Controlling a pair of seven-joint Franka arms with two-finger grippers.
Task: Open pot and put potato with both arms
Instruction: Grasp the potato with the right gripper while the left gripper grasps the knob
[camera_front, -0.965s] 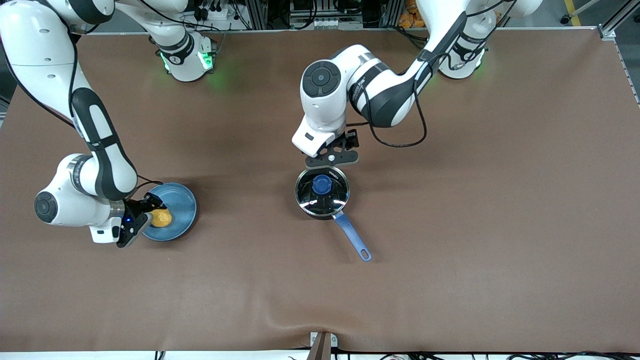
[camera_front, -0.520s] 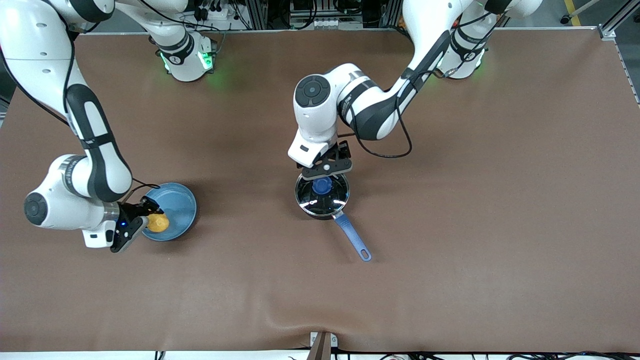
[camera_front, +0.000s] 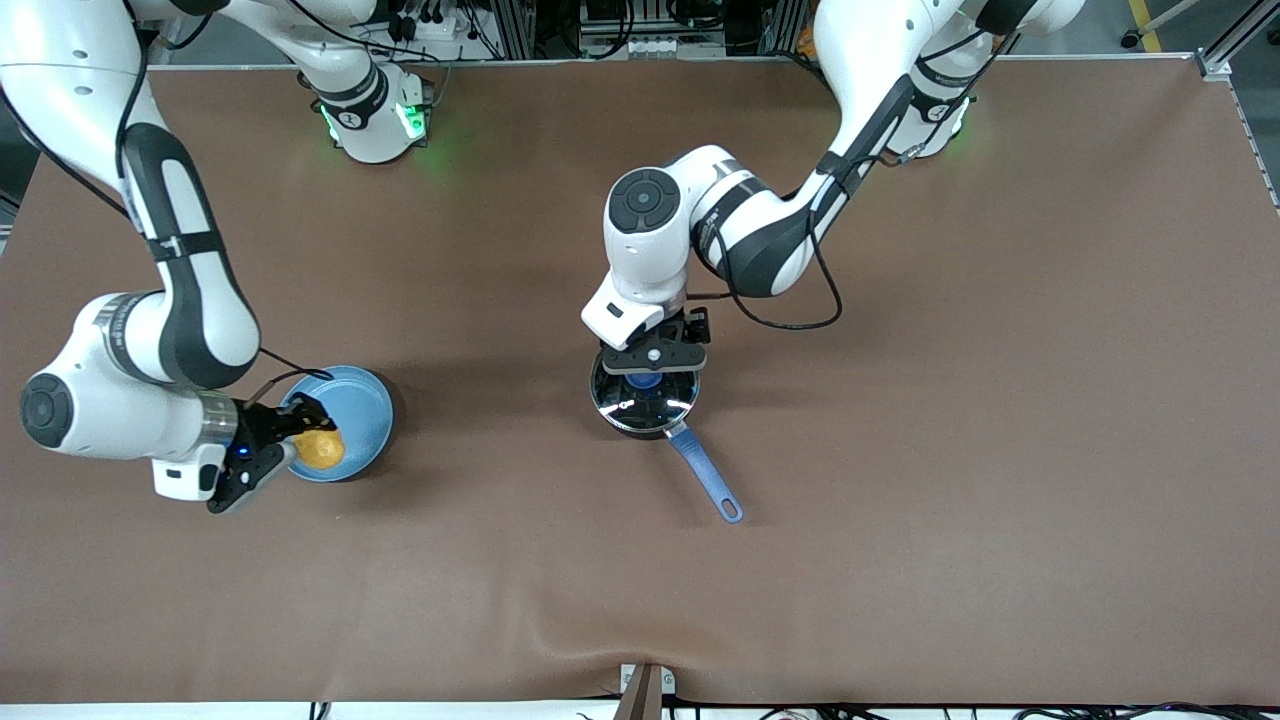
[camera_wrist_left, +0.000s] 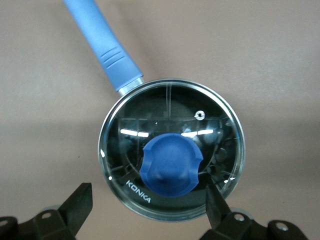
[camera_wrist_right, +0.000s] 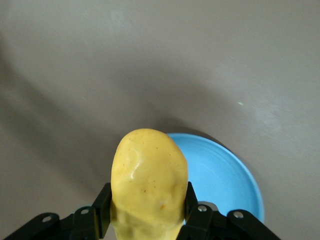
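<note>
Front view: the left gripper (camera_front: 652, 362) has come down from above the rim at the pot's 12 o'clock edge to sit directly over the lid (camera_front: 645, 393), now covering most of the blue knob. The pot (camera_front: 646, 402) stands mid-table, its handle (camera_front: 705, 473) pointing toward 5 o'clock. The lid is still seated, so opening has not begun; the approach looks nearly complete.

At the right arm's end of the table, the right gripper (camera_front: 296, 437) has drawn toward 8 o'clock, carrying the potato (camera_front: 322, 450) to the edge of the plate (camera_front: 355, 405). The potato appears lifted clear, ready for transfer once the pot is open.

Left wrist view: the fingers (camera_wrist_left: 75, 202) are spread wide, one on each side of the knob (camera_wrist_left: 171, 164) and not touching it, a relation that the front view hides beneath the hand. The glass lid (camera_wrist_left: 172, 110) is closed and centred on the pot.

Right wrist view: the fingers (camera_wrist_right: 102, 207) are clamped on the potato (camera_wrist_right: 149, 182), which hangs above the plate (camera_wrist_right: 225, 175) with bare table around it. The front view alone cannot confirm this lift or the firmness of the grip.
</note>
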